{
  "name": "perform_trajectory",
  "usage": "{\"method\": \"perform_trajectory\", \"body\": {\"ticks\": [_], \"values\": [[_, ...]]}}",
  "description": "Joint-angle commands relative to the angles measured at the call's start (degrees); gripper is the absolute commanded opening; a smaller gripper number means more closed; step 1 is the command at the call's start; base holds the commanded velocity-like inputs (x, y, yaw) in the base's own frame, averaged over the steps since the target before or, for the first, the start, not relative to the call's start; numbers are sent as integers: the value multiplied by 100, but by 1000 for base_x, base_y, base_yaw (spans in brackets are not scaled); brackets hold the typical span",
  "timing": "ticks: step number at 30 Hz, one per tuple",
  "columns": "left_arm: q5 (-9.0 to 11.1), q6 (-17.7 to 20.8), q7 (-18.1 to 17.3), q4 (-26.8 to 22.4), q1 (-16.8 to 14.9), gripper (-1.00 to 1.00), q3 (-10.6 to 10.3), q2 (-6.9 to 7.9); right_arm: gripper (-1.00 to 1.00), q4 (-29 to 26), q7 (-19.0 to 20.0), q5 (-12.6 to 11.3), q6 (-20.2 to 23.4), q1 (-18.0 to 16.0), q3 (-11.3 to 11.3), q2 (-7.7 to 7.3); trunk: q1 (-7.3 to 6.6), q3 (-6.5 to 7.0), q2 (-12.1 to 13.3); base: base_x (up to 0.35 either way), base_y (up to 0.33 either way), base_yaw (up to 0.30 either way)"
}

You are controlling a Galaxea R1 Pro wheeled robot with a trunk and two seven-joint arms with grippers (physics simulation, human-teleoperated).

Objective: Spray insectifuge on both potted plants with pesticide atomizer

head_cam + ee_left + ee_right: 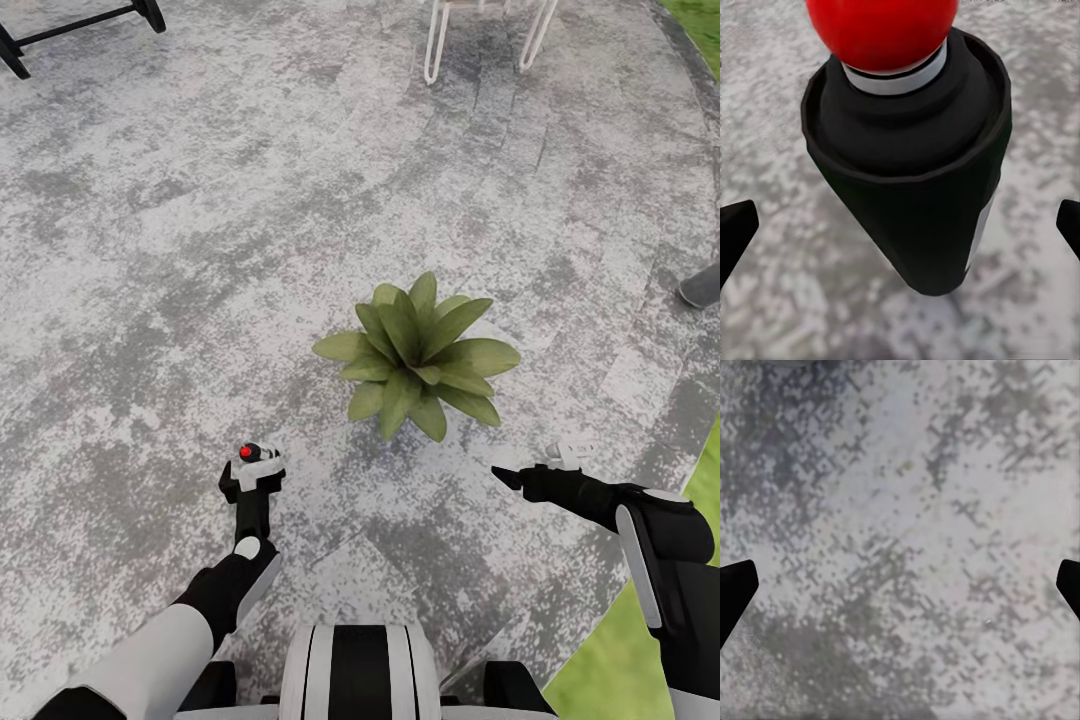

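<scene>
The mottled grey stone patio (200, 250) fills nearly the whole head view, with a wedge of green lawn (620, 660) at the lower right corner. At the upper edge stand the white legs of a chair (440, 50), and a black frame (60, 30) lies in the upper left corner. Just right of centre sits one potted plant (418, 355), a low rosette of broad pointed leaves, plain green as far as I can tell. Lower left of it, the left gripper (252, 478) is open around the pesticide atomizer (911, 187), dark bottle, red tip up. Lower right, near the plant but apart from it, the right gripper (535, 465) holds nothing, its fingers (735, 592) spread wide over bare stone.
</scene>
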Motion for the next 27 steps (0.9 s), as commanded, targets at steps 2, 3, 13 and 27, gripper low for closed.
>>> {"method": "perform_trajectory", "body": {"ticks": [2,3,13,27], "values": [[52,-32,37,3,-8,100,-45,8,100,-4,29,10,30,-2,-6,0,-1,-3,-1,0,0,0],[52,-33,37,3,-8,100,-44,14,100,-4,30,10,30,-2,-6,0,-1,-3,-1,0,0,0],[-19,-28,92,26,-25,100,-58,49,100,-4,30,11,30,-3,-13,-7,-1,-3,-1,0,0,0],[-22,-4,-33,63,-52,100,-117,23,100,-4,29,9,30,-3,5,0,-1,-3,-1,0,0,0]]}}
